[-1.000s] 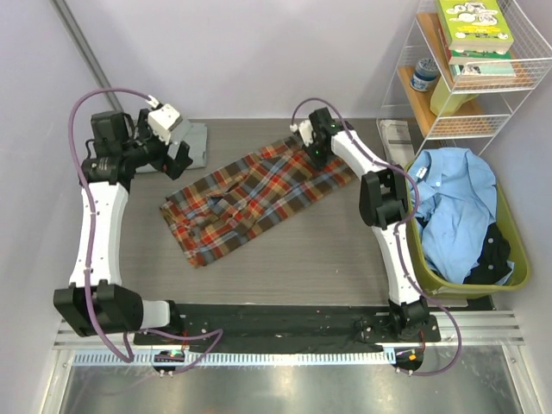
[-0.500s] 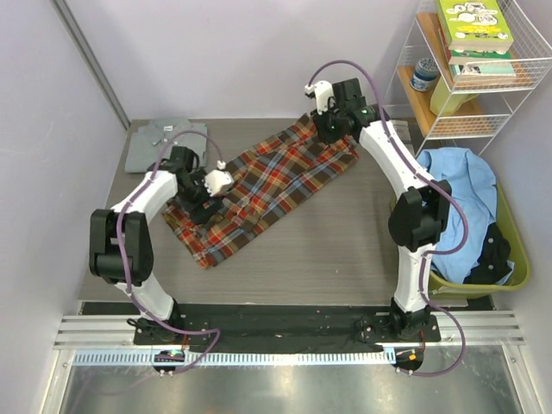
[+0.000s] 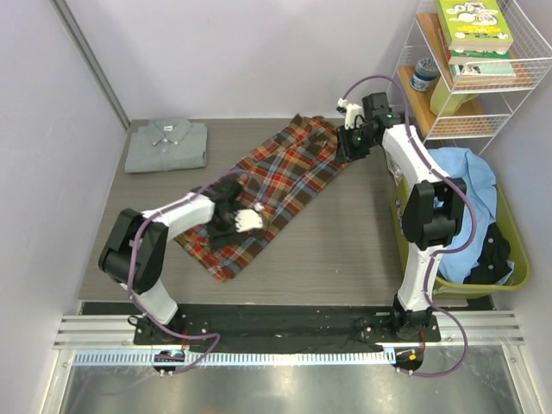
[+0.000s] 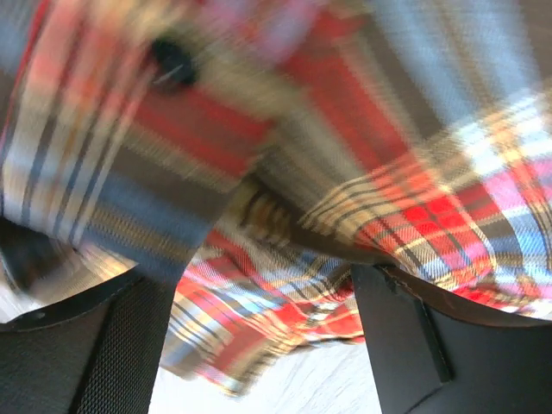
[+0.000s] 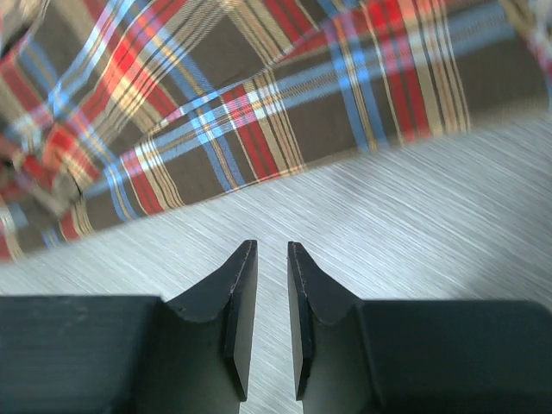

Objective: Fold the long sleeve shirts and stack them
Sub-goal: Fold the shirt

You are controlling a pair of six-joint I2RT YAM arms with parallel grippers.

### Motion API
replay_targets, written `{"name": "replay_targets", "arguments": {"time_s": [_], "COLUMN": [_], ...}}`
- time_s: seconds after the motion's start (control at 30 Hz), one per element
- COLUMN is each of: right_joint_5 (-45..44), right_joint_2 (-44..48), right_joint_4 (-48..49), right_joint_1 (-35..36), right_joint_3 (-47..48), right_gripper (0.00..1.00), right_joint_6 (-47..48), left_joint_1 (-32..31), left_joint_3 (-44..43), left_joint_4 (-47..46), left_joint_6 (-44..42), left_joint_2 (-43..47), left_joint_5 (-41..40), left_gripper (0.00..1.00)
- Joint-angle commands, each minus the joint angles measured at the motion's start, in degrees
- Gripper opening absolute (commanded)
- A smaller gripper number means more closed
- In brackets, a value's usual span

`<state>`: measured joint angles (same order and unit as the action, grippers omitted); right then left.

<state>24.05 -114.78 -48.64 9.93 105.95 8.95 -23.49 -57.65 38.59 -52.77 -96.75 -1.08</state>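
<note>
Left gripper (image 3: 245, 217) has slid down the plaid shirt (image 3: 278, 175), which lies diagonally on the table (image 3: 345, 237). Its fingers are wide apart. Right gripper (image 5: 272, 259) sits just off the far hem, nearly together and empty. Risk: a one-sided pull bunches the cloth.

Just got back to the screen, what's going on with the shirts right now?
Both arms are working on the plaid shirt, which lies spread diagonally on the table. The left gripper is down over its near-left end, jaws wide apart right against bunched cloth, not clamped. The right gripper sits just off the shirt's far-right edge over bare table, jaws nearly together and empty. The grey shirt lies folded in the far left corner.
</note>
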Motion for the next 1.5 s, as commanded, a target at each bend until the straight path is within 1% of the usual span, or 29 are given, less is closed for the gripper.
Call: {"name": "replay_targets", "arguments": {"time_s": [0.0,0.03,0.07,0.1,0.13,0.23,0.3,0.33,0.43,0.47,0.5,0.53,0.63,0.7,0.73,0.8,0.87,0.9,0.93,1.0,1.07,1.13,1.17,1.2,1.23,1.27,1.37,1.43,1.47], "right_joint_5": [0.56,0.03,-0.93,-1.03,-0.94,-1.11,-1.64,-1.9,-3.75,-4.1,-4.97,-5.5,-7.44,-8.14,-8.41,-8.85,-9.46,-9.9,-10.86,-12.36,-13.76,-14.64,-14.65,-14.65,-14.91,-14.83,-13.43,-12.37,-11.06], "right_joint_2": [1.05,0.27,-0.35,-1.66,-2.37,-4.57,-5.19,-6.23,-8.34,-9.92,-11.07,-13.25,-16.69,-20.03,-21.26,-25.3,-28.38,-31.7,-33.04,-35.24,-34.2,-30.34,-28.59,-23.87,-21.47,-18.58,-7.94,-2.24,-1.16], "right_joint_4": [-1.45,-1.54,-2.06,-2.42,-3.55,-4.53,-3.48,-2.69,-1.29,-0.84,-0.49,0.03,0.21,0.13,0.21,0.3,0.21,0.21,0.13,1.0,1.88,2.41,2.33,2.15,1.8,0.84,-0.4,-0.84,-2.06], "right_joint_1": [-0.44,-0.44,-0.44,-0.44,-0.35,0.61,2.19,2.98,6.14,6.76,7.9,8.26,9.31,9.84,10.1,10.72,11.86,12.21,13.0,13.36,13.36,12.83,12.57,12.39,12.22,11.95,12.04,11.95,11.95], "right_joint_3": [0.4,0.4,0.92,1.36,1.8,2.42,1.02,0.66,0.13,0.22,0.48,1.01,4.34,6.89,8.81,11.98,18.92,21.55,26.71,30.44,30.55,29.32,28.62,27.74,26.08,25.1,19.66,15.53,14.56], "right_gripper": [0.26,0.26,0.25,0.25,0.25,0.23,0.23,0.23,0.22,0.22,0.23,0.22,0.22,0.22,0.22,0.23,0.23,0.22,0.23,0.22,0.24,0.28,0.31,0.34,0.36,0.43,0.51,0.53,0.54], "right_joint_6": [1.76,2.21,2.47,2.82,3.0,3.35,3.09,3.09,3.27,3.35,3.35,3.35,4.14,4.58,4.76,5.02,5.2,5.37,5.64,6.6,7.92,9.94,10.73,12.22,13.01,13.81,16.88,17.07,16.72], "left_joint_1": [-18.64,-21.66,-26.56,-28.35,-29.41,-29.43,-27.76,-26.97,-21.27,-16.73,-14.33,-9.26,-1.95,0.62,3.42,5.54,8.1,8.8,9.76,9.95,9.95,9.95,10.04,9.95,9.95,9.86,9.69,8.99,7.24], "left_joint_3": [2.29,-2.51,-4.82,-7.45,-11.39,-15.12,-14.43,-13.55,-10.74,-9.51,-8.98,-8.45,-6.52,-5.2,-4.59,-2.92,-2.56,-2.56,-2.82,-2.91,-3.52,-4.31,-4.66,-4.93,-5.45,-5.72,-6.6,-7.82,-8.7], "left_joint_4": [2.54,4.89,5.44,5.88,6.49,8.96,7.91,6.86,5.09,5.01,5.27,5.18,4.57,3.87,3.17,1.68,0.17,-0.09,-0.18,-0.01,1.13,2.89,3.5,4.03,4.47,5.0,5.01,6.32,7.19], "left_joint_6": [15.62,19.25,22.33,27.84,29.73,33.44,34.05,35.71,38.52,39.14,39.67,40.55,41.69,42.66,43.36,45.56,46.53,46.88,46.8,46.19,44.78,41.27,39.95,36.9,35.56,33.98,29.76,25.19,23.87], "left_joint_2": [-1.94,-3.08,-5.62,-6.43,-6.96,-2.85,4.79,7.25,14.12,15.26,16.84,17.73,19.84,20.46,21.07,21.51,21.25,20.99,20.38,19.59,18.27,17.48,16.95,16.95,17.12,17.82,17.83,15.99,13.46], "left_joint_5": [4.92,6.25,8.53,9.34,10.65,19.77,24.87,25.51,28.13,29.2,30.34,32.79,35.0,35.71,37.19,36.94,36.42,36.5,36.59,35.98,35.54,35.01,35.88,36.32,36.76,36.68,33.87,31.15,29.84], "left_gripper": [0.81,0.81,0.81,0.81,0.81,0.84,0.86,0.89,0.92,0.92,0.92,0.92,0.93,0.93,0.93,0.93,0.93,0.93,0.93,0.93,0.93,0.96,1.0,1.0,1.0,1.0,1.0,1.0,1.0]}}
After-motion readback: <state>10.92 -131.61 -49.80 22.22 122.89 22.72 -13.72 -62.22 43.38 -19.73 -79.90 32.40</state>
